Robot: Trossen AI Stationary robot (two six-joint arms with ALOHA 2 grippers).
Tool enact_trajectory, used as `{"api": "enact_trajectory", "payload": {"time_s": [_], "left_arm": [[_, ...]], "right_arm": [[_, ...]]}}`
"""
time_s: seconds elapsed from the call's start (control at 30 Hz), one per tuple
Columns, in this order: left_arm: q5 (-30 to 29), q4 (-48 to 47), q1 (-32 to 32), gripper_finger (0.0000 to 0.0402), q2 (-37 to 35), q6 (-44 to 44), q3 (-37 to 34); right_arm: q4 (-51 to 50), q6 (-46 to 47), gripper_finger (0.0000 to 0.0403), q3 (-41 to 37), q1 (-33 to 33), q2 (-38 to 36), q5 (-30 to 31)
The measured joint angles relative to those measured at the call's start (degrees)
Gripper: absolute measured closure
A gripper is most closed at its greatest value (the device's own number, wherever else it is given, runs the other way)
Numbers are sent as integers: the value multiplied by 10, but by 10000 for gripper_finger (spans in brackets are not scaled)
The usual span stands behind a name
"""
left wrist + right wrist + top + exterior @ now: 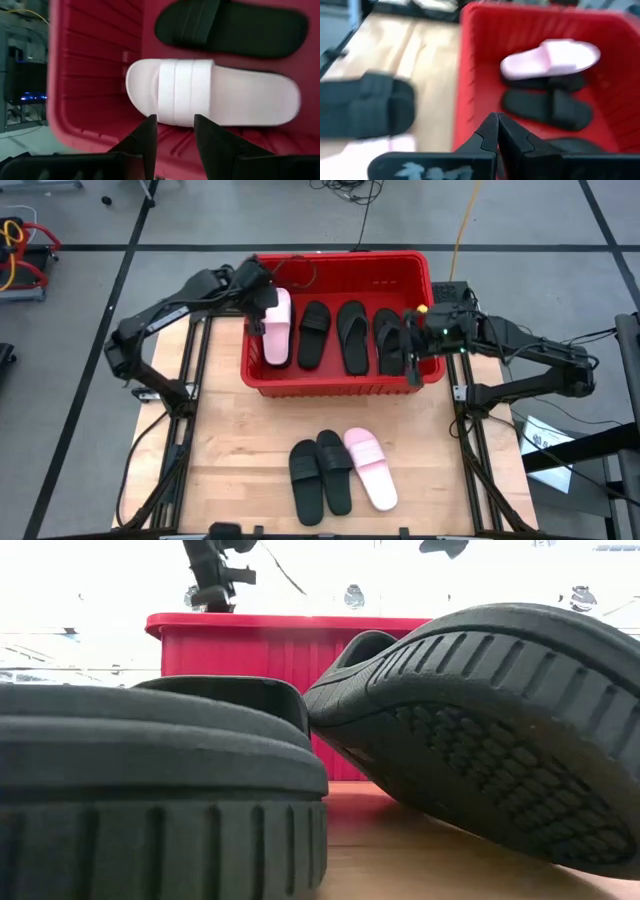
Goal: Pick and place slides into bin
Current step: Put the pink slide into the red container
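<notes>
The red bin (340, 385) stands at the table's far middle. On its floor lie a black slide with a pale pink slide (277, 332) on top of it by the left wall, then a black slide (314, 335) and two black flip-flops (352, 336) (388, 340). My left gripper (262, 308) hovers open above the pink slide (220, 92) without touching it. My right gripper (412, 352) is shut and holds nothing above the bin's right wall (470, 75). Two black slides (320, 475) and a pink slide (371, 468) lie sole-down on the table's near part.
The low view is filled by the two black slides (150, 790) (490, 730) close up, with the bin (260, 645) behind them. Bare wood lies between the bin and the slides near the front. Cables and a yellow cord (465, 220) lie on the floor beyond the table.
</notes>
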Motion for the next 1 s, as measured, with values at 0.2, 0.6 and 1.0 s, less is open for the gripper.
{"api": "enact_trajectory", "payload": {"time_s": [0.2,0.6,1.0], "left_arm": [[0,-2,-33,277,-76,-45,0],[1,-3,-80,277,-191,-139,0],[1,-5,-111,277,-216,-142,0]], "right_arm": [[-67,36,403,0,95,0,-1],[-146,244,403,0,317,55,12],[-230,306,403,0,445,157,122]]}}
